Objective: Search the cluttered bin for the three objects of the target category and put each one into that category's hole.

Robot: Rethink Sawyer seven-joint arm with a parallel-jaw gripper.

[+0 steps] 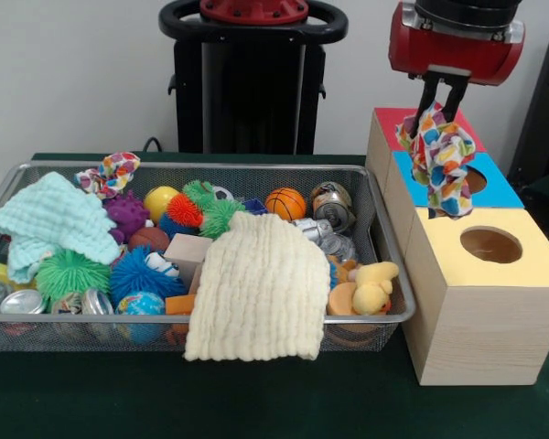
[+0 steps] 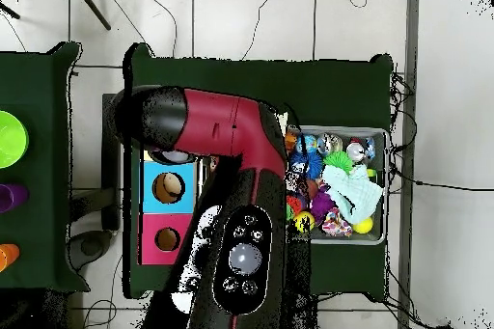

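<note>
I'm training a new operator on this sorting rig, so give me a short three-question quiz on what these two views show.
1. True or false: the gripper holds a multicoloured patterned cloth above the wooden sorting box.
2. What drapes over the front rim of the wire bin? A) a cream knitted cloth B) a teal cloth C) a yellow duck
3. Fill in: the box top nearest the camera in the front view, with a round hole, is coloured ____.

Key: 1 true; 2 A, the cream knitted cloth; 3 yellow.
</note>
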